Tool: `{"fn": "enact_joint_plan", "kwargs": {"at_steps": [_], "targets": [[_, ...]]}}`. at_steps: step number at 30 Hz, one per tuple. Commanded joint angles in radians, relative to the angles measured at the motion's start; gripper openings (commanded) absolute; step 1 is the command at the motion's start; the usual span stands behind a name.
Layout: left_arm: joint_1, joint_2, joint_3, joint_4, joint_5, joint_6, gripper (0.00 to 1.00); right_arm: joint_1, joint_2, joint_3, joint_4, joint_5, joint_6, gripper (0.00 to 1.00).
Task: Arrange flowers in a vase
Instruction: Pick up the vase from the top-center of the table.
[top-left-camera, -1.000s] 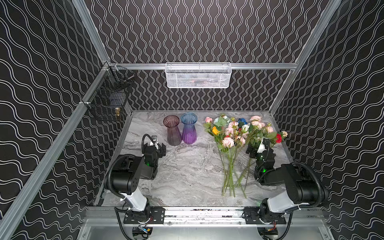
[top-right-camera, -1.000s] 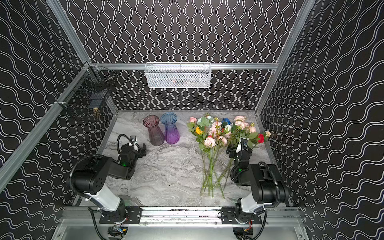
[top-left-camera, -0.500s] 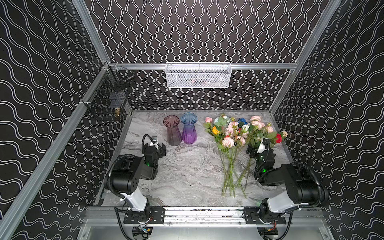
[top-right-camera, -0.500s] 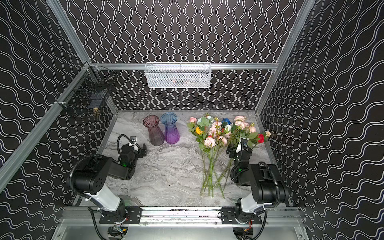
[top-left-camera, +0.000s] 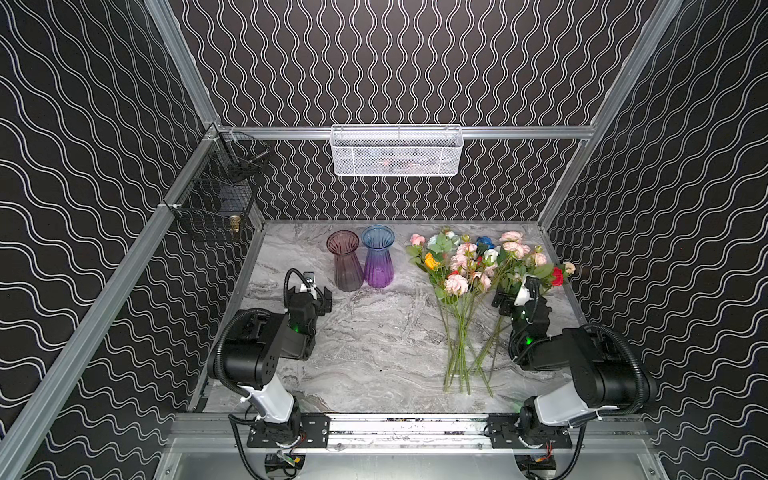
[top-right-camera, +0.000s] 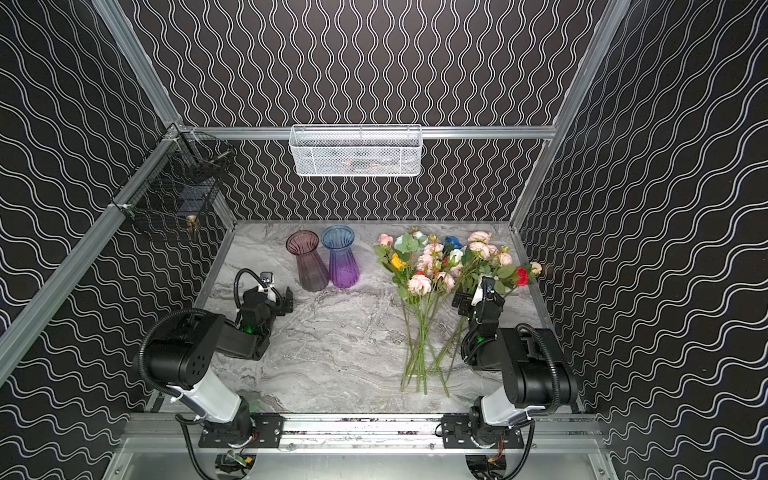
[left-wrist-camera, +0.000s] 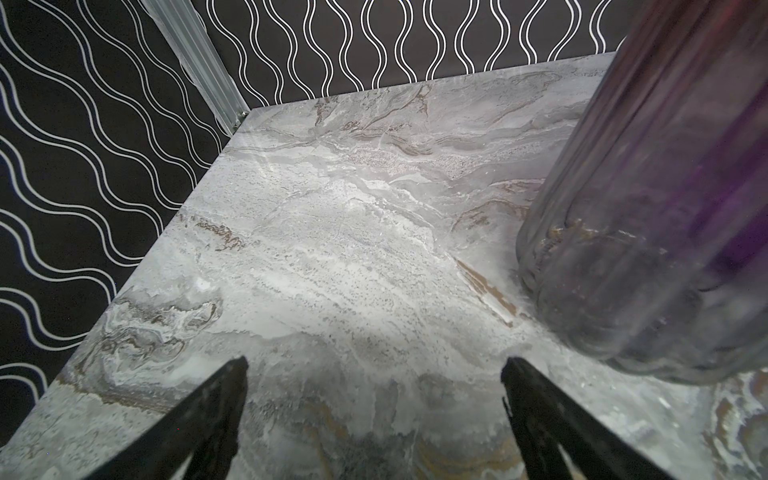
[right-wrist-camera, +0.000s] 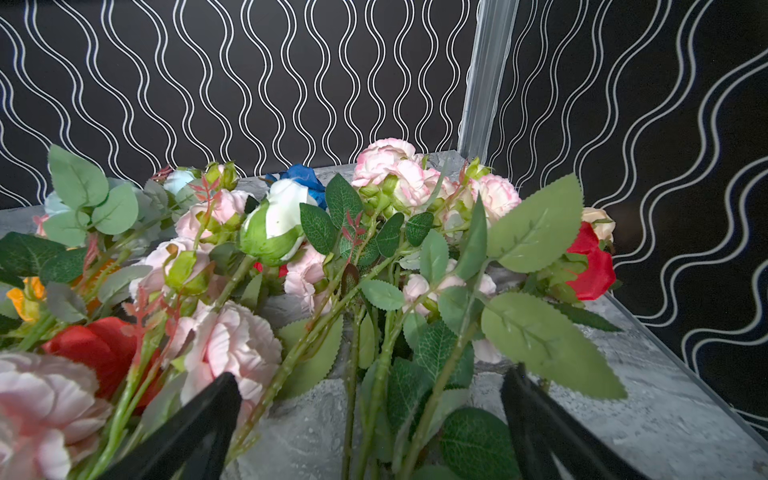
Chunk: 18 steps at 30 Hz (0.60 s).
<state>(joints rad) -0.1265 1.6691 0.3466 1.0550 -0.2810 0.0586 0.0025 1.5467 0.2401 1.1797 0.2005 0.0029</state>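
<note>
enclosure: walls (top-left-camera: 415, 62) black with white wavy lines, framed by metal rails (top-left-camera: 498, 132). the floor of the cell is a grey marbled bench (top-left-camera: 374, 340).

item 1. flowers (top-left-camera: 459, 286): one loose bunch lying flat on the right half of the bench, all outside both vases. blooms point toward the back wall and the green stems fan toward the front edge. blooms are pale pink, white, red, yellow-orange and one blue, with serrated green leaves.

item 2. mauve vase (top-left-camera: 344, 266): ribbed tinted glass, upright, back left of centre.

item 3. blue-and-purple vase (top-left-camera: 377, 262): ribbed glass, blue at the mouth, purple toward the base, upright, just beside the mauve vase on its right. whether the two touch cannot be told.

item 4. left pincer (left-wrist-camera: 374, 363): jaws spread wide, only bare bench between them. it sits low over the surface, near the base of the mauve vase and apart from it.

item 5. right pincer (right-wrist-camera: 372, 374): jaws spread wide, gripping nothing. in the wrist view, stems and leaves of the bunch lie in the gap between them; contact cannot be told.

item 6. white mesh basket (top-left-camera: 395, 151): hung on the back rail; contents unclear.

item 7. black wire baskets (top-left-camera: 216, 205): two, hung on the left rail near the back corner.
</note>
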Motion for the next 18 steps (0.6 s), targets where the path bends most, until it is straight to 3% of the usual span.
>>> {"fn": "enact_joint_plan", "kwargs": {"at_steps": [1,18], "targets": [[0.000,-0.004,0.003,0.025,0.001,0.009,0.99,-0.002,-0.002,0.005,0.049,0.000,-0.004,0.99],[0.005,-0.006,-0.024,0.075,-0.009,0.007,0.99,-0.004,-0.003,-0.004,0.063,-0.001,-0.009,0.99]]}}
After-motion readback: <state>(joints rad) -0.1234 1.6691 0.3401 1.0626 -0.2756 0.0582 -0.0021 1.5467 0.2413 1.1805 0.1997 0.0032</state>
